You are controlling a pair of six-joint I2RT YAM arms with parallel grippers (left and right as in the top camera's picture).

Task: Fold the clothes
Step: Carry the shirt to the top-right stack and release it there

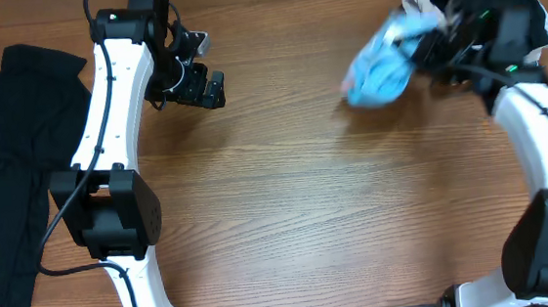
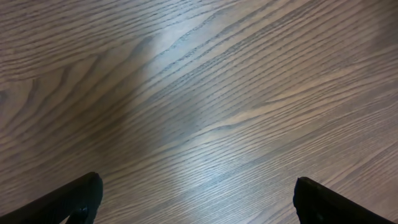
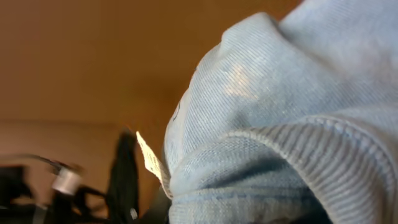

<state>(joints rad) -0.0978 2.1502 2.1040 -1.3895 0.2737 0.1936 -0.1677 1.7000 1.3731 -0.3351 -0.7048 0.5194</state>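
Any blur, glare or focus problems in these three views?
Overhead: the light blue T-shirt is smeared by blur, while the black garment and table look crisp. Left wrist: a soft pale sheen crosses the wood grain, and the jaws are dark shapes in the bottom corners. Right wrist: the shirt's ribbed collar is sharp, and the background behind it is out of focus.

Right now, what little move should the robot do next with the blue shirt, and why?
Probably carry the T-shirt to the middle of the table and lay it down: the right gripper holds it bunched near the far edge, too crumpled to fold.
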